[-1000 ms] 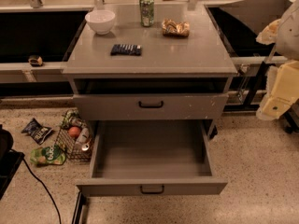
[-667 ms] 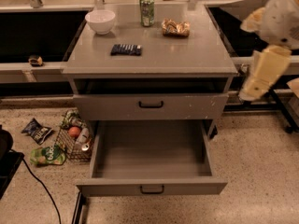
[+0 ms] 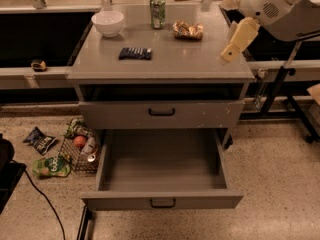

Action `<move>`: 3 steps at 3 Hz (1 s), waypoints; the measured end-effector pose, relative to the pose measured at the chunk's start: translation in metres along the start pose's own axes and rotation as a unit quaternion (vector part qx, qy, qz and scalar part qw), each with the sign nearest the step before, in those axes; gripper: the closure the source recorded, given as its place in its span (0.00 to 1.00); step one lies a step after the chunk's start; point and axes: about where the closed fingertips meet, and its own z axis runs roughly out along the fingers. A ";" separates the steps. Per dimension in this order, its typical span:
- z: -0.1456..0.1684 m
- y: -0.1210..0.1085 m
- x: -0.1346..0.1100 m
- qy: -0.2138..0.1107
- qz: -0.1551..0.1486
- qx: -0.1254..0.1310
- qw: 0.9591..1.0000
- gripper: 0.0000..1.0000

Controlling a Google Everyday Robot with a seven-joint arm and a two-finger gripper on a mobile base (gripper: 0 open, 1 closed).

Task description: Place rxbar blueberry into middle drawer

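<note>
The rxbar blueberry (image 3: 135, 53), a flat dark navy bar, lies on the grey cabinet top (image 3: 190, 64), left of centre. The middle drawer (image 3: 162, 166) is pulled wide open at the bottom, its grey inside holding nothing, with a black handle on its shallow front panel. My gripper (image 3: 236, 43), cream-coloured on a white arm (image 3: 280, 6), hangs over the top's right edge, well to the right of the bar and apart from it. It holds nothing that I can see.
A white bowl (image 3: 108, 22), a green can (image 3: 157, 11) and a golden snack bag (image 3: 188, 30) stand at the back of the top. The scuffed taller drawer (image 3: 161, 113) is closed. A wire basket (image 3: 80, 148) and snack bags (image 3: 49, 167) lie on the floor at left.
My arm and gripper have swung back and left, from the frame's right edge to above the cabinet top's right edge. The bar and drawers have not moved.
</note>
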 end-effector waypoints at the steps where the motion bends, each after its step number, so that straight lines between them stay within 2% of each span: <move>1: 0.000 0.000 0.000 0.000 0.000 0.000 1.000 0.00; 2: 0.003 -0.001 0.000 0.002 0.007 0.008 1.000 0.00; 3: 0.036 -0.017 0.004 -0.033 0.053 0.021 0.998 0.00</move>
